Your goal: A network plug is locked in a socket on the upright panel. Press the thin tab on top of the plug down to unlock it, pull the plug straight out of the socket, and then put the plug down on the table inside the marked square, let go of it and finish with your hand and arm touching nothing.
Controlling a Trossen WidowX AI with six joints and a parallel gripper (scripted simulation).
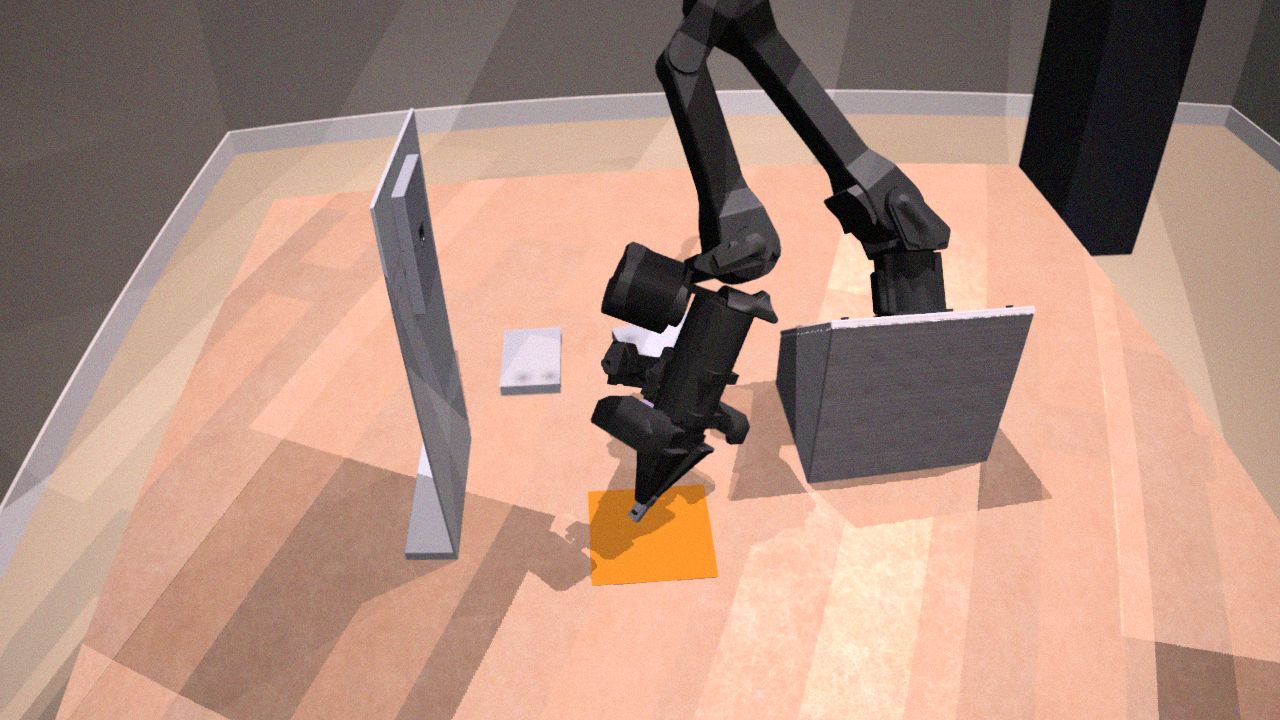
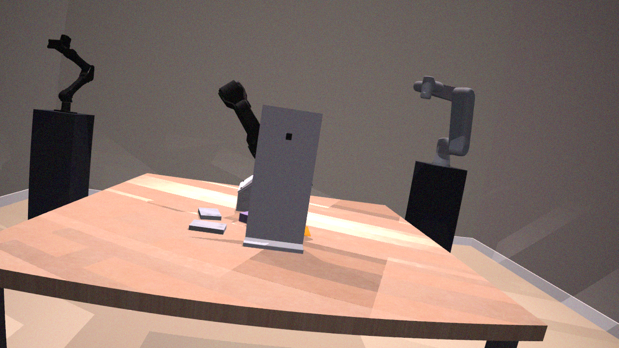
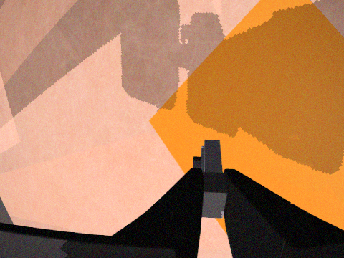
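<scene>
My gripper (image 1: pixel 646 501) (image 3: pixel 211 180) is shut on the small grey network plug (image 1: pixel 640 512) (image 3: pixel 212 155), which sticks out beyond the fingertips and points down at a slant. In the top view the plug appears over the back part of the orange marked square (image 1: pixel 657 555) (image 3: pixel 258 97); its height above the table is hard to tell. The upright grey panel (image 1: pixel 438 394) (image 2: pixel 283 181) stands to the left in the top view, and its socket opening (image 1: pixel 422 234) is empty. In the exterior view the panel hides the gripper and plug.
A flat grey block (image 1: pixel 531 360) (image 2: pixel 207 226) lies between panel and arm. A second pale block (image 1: pixel 657 338) (image 2: pixel 209 213) lies behind the wrist. A purple block (image 2: pixel 243 217) is mostly hidden. A large dark wedge-shaped box (image 1: pixel 913 394) stands right of the square.
</scene>
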